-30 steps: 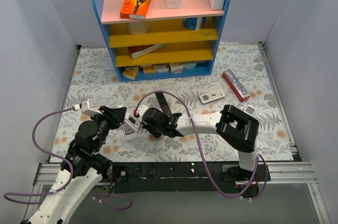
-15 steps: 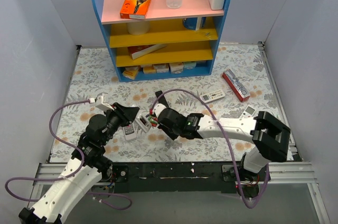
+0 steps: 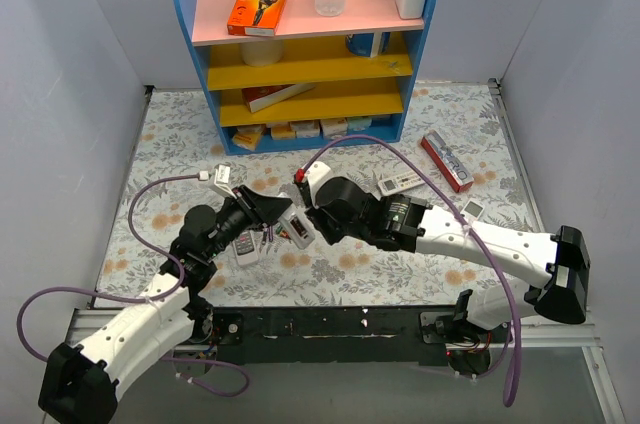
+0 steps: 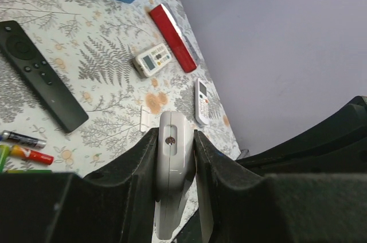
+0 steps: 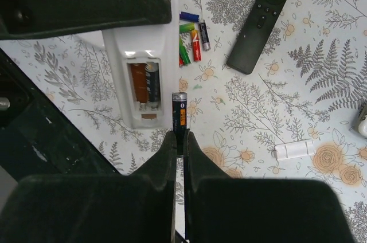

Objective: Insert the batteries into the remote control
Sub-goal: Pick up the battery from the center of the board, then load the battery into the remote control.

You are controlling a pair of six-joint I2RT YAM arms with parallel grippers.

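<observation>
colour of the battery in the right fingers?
The battery is black with an orange band; clearest in right wrist view.

left hand (image 3: 266,212) | close beside right hand (image 3: 310,222) | white remote (image 3: 295,232) between them, seemingly gripped | blue shelf (image 3: 300,134) behind

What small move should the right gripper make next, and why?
Probably slide the battery sideways over the open bay of the white remote: the right gripper holds it just beside the bay, not in it, while the left gripper clamps the remote.
</observation>
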